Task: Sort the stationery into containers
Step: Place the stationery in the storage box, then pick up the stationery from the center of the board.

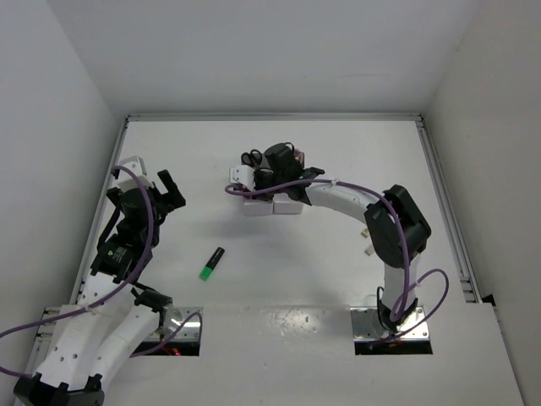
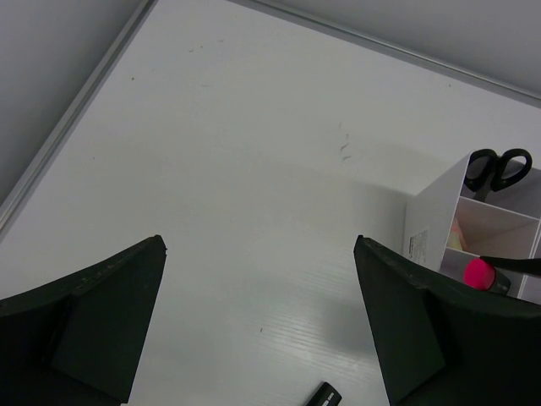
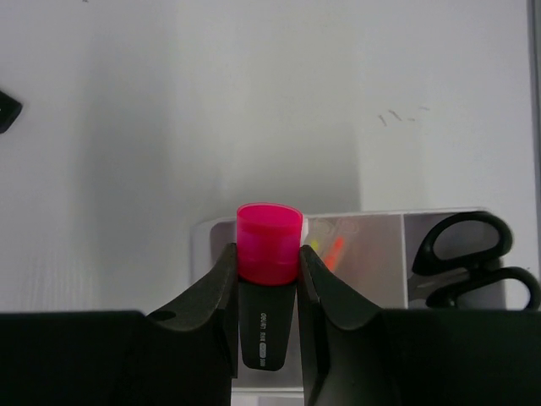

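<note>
— White tabletop (image 1: 296, 279), white walls all round. Where is the right tool (image 3: 266, 262) against the organiser box (image 3: 205, 230)?
— Directly above it, fingers clamped on a pink highlighter (image 3: 269, 241), pink end toward the wrist camera. Black scissors (image 3: 469, 254) sit in 1 end compartment of that box.
— And the left tool (image 2: 259, 254)?
— Well apart from the box, spread wide, gripping nothing. 1 green highlighter (image 1: 211, 263) lies on the tabletop, off the box's near-left side, touching neither tool.
</note>
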`<state>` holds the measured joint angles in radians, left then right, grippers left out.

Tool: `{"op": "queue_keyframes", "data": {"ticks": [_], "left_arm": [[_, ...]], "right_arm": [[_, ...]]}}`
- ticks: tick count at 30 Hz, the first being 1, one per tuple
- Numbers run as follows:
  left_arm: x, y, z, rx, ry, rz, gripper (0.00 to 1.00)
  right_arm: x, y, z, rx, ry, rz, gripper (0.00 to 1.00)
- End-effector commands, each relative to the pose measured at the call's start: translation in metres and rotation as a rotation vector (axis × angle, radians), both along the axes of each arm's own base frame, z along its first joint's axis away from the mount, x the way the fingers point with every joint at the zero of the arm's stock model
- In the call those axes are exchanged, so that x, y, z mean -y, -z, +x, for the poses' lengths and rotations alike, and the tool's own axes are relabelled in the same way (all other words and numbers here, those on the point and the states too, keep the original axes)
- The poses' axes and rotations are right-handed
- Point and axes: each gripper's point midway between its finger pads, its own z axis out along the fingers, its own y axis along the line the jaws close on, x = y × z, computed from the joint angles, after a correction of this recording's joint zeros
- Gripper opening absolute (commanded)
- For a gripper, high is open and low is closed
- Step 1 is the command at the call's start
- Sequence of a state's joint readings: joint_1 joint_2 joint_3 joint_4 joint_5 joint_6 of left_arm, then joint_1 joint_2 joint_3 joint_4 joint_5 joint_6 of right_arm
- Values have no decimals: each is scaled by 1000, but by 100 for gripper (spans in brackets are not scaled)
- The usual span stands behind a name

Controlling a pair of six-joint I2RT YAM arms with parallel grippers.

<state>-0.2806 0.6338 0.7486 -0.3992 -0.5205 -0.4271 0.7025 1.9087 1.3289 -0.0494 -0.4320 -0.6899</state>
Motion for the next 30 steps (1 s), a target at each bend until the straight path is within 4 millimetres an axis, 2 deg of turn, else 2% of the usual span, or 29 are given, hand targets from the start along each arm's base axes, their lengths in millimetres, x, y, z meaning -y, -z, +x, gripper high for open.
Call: {"op": "queue_keyframes", "data": {"ticks": [1, 3, 5, 6, 9, 10, 11, 12, 15, 17, 18, 19, 20, 21, 22, 23, 24, 25, 26, 27, 28, 29, 30], "left_arm": [[-1, -9, 3, 41, -9, -15, 100], [-1, -9, 3, 41, -9, -15, 100], [0, -9, 3, 41, -1, -17, 100], [0, -9, 3, 41, -1, -17, 100], [11, -8, 7, 35, 53, -31, 100], [17, 0, 11, 12, 89, -24, 100], [26, -2, 12, 19, 140, -31, 100], [48, 9, 16, -25, 254, -55, 100], [80, 25, 23, -127, 396, -96, 100], [90, 38, 20, -204, 410, -116, 99], [98, 40, 21, -233, 432, -123, 88], [102, 42, 20, -256, 443, -119, 78], [105, 44, 15, -297, 447, -123, 44], [108, 54, 12, -340, 456, -115, 44], [112, 51, 10, -360, 469, -110, 24], [119, 71, 0, -470, 492, -86, 17], [121, 79, -4, -512, 491, -62, 15], [121, 86, -7, -544, 475, -39, 15], [131, 96, -18, -594, 504, -9, 23], [135, 110, -23, -653, 503, 9, 37], [140, 115, -26, -686, 513, 17, 53], [150, 121, -33, -725, 549, 34, 71], [151, 131, -40, -781, 540, 38, 74]], "right_arm": [[-6, -1, -3, -12, -36, 49, 0], [-4, 2, -5, -19, -36, 43, 1], [-4, 7, -5, -26, -36, 37, 8], [-4, 7, -5, -26, -36, 37, 19], [-1, 7, -2, -34, -22, 40, 33], [0, 9, -3, -41, -21, 34, 38], [0, 9, -3, -41, -21, 34, 39], [0, 9, -3, -41, -21, 34, 41], [6, 13, -6, -56, -20, 31, 44], [8, 18, -11, -74, -27, 24, 44], [10, 19, -13, -85, -21, 24, 44], [8, 10, -15, -85, -22, 41, 44], [6, -8, -20, -98, -25, 84, 38], [5, -8, -23, -126, -18, 94, 25], [4, -37, -23, -114, 0, 143, 6], [5, -52, -24, -137, 33, 169, 0], [12, -64, -19, -211, 150, 206, 0], [15, -84, -14, -212, 211, 238, 0], [24, -98, -19, -233, 261, 236, 0], [31, -104, -16, -237, 316, 228, 26], [38, -117, -13, -250, 361, 245, 53], [44, -120, -15, -262, 394, 243, 75], [55, -136, -17, -247, 424, 261, 88]]}}
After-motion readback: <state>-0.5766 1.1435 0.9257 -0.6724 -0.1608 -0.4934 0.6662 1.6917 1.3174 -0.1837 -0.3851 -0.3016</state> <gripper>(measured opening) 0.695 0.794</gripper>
